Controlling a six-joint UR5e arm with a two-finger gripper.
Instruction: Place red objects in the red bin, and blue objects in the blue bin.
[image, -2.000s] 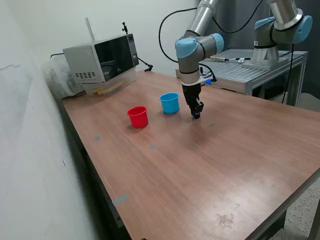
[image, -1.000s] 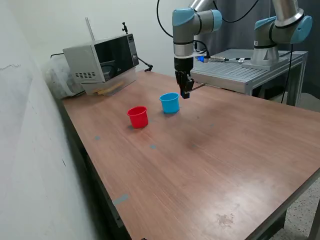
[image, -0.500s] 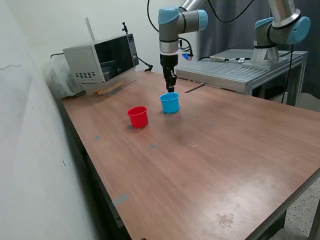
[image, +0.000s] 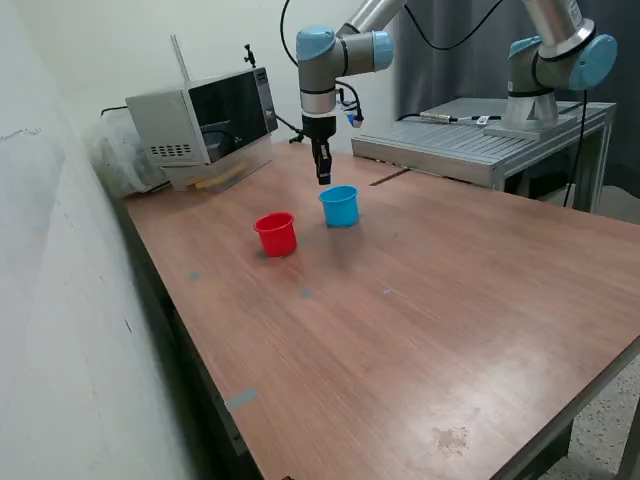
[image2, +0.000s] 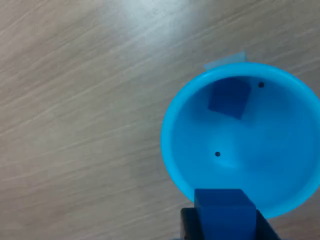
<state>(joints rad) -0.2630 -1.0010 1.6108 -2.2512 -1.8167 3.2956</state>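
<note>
The gripper (image: 323, 180) hangs above the table (image: 430, 330), its fingers clamped on a dark blue cube (image2: 225, 212) so it can be dropped in. The blue cup (image2: 242, 137) sits just below and slightly ahead of the gripper, mouth up, with another blue cube (image2: 229, 98) already inside. The red cup (image: 276, 234) stands farther off, beside the blue one.
</note>
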